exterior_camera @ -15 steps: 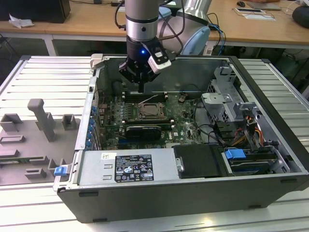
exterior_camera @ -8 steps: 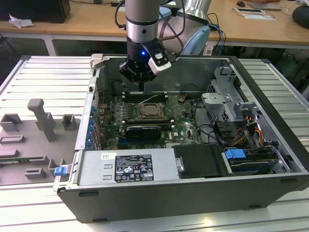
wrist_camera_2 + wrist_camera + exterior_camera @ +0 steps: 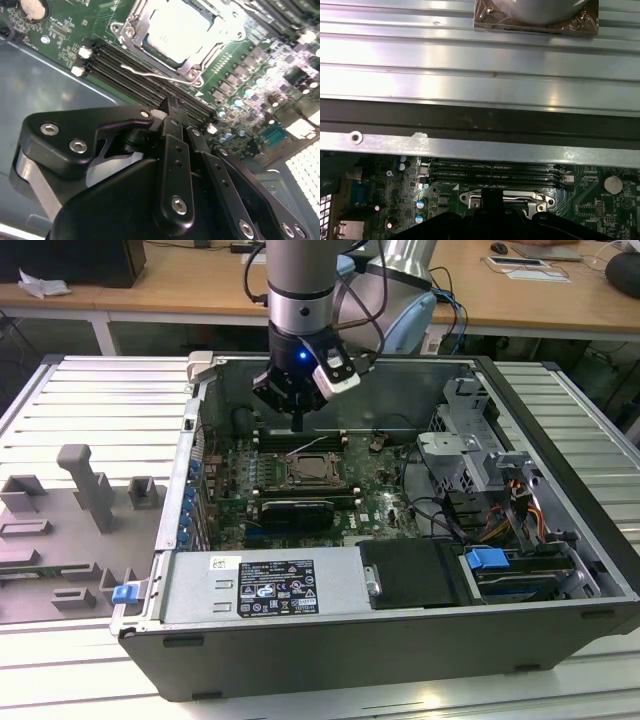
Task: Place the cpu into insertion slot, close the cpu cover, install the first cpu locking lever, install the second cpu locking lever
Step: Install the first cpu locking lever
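From my seat, the black two-fingered gripper [image 3: 298, 426] hangs in the upper middle of the exterior view, inside the open dark grey computer case [image 3: 300, 650]. Its tip is low over the long black memory slots [image 3: 300, 440], just behind the socket. In the second wrist view the slim black fingers [image 3: 172, 145] look pressed together with nothing between them, so I read the gripper [image 3: 172, 105] as clenched and empty.

The small square cpu with its pale silvery metal top [image 3: 182, 32] already sits in the square metal-rimmed insertion slot [image 3: 292, 480], near the centre of the exterior view on the green circuit board [image 3: 65, 25]. The thin silvery cpu cover frame [image 3: 131, 30] appears to lie down around the chip, with the pale top showing through its square opening. I take the first two steps as done.

A thin bright wire lever [image 3: 150, 75] runs along the socket's edge on the memory-slot side and seems to stand free rather than tucked under a catch, though I cannot be sure. The fingertips are close to it but apart from it.

So I judge the first locking lever is the step in hand. It calls for a fine approach: the closed tip must meet that slender wire squarely, press it down and sideways under its hook, and stay clear of the memory slots right beside it.
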You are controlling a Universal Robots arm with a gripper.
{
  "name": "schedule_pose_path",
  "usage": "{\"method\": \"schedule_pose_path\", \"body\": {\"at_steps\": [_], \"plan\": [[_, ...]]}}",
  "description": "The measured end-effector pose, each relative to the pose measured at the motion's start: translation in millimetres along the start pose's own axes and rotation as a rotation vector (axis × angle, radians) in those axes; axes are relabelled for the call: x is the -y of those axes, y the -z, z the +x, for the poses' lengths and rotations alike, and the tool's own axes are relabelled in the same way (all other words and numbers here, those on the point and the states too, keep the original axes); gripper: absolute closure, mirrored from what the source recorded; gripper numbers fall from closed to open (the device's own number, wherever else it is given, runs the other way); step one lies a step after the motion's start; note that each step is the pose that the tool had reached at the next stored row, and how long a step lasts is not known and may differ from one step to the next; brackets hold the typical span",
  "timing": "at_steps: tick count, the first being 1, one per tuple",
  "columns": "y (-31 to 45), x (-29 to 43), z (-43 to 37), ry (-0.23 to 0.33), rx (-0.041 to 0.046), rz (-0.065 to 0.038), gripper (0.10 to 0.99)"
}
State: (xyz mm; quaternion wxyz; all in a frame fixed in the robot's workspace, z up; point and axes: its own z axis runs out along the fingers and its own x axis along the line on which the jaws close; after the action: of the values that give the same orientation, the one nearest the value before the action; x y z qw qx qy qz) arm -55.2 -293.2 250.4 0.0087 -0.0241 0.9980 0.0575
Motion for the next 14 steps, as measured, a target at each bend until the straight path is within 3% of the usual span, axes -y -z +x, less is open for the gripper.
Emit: {"method": "schedule_pose_path", "body": {"at_steps": [7,14], "plan": [[-14.8,2.1,-4.4,0.0,0.0,0.0,0.98],[-24.3,1.7,-22.5,0.0,-0.0002,0.001,0.98]]}}
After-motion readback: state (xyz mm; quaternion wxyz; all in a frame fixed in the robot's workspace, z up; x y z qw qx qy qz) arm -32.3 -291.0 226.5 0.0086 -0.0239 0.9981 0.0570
